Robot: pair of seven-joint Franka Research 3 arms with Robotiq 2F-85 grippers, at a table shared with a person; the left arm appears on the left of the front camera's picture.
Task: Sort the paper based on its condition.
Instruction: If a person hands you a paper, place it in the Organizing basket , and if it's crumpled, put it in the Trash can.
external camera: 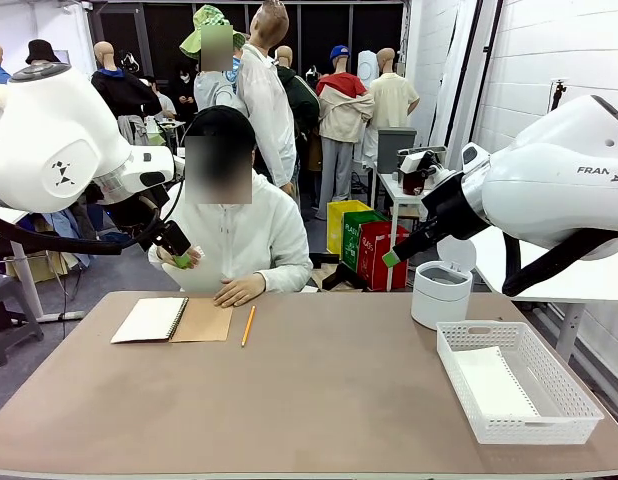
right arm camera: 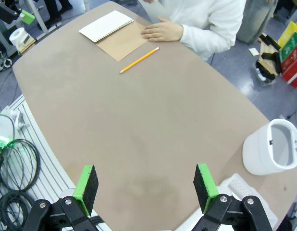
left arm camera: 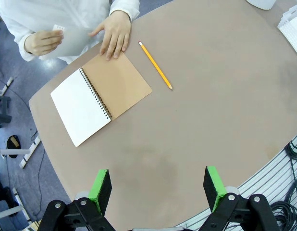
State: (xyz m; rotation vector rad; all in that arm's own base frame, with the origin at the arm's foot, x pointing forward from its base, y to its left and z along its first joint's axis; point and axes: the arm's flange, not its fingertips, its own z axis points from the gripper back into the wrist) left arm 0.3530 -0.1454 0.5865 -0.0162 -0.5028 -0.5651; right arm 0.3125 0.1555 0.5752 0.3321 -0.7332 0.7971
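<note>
across the brown tabletop [external camera: 329,390] lie an open notebook [external camera: 172,320], a pencil [external camera: 248,325], a white bin [external camera: 441,293] and a mesh basket [external camera: 516,381] with paper [external camera: 494,383] inside. the person's hand [left arm camera: 43,42] holds a sheet [left arm camera: 76,42] at the far edge. left tool [left arm camera: 158,190] and right tool [right arm camera: 144,187] both hang open, well apart from either paper.

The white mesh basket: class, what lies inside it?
A plain white sheet of paper lies flat in the mesh basket. Whether more sheets lie beneath it cannot be seen.
</note>
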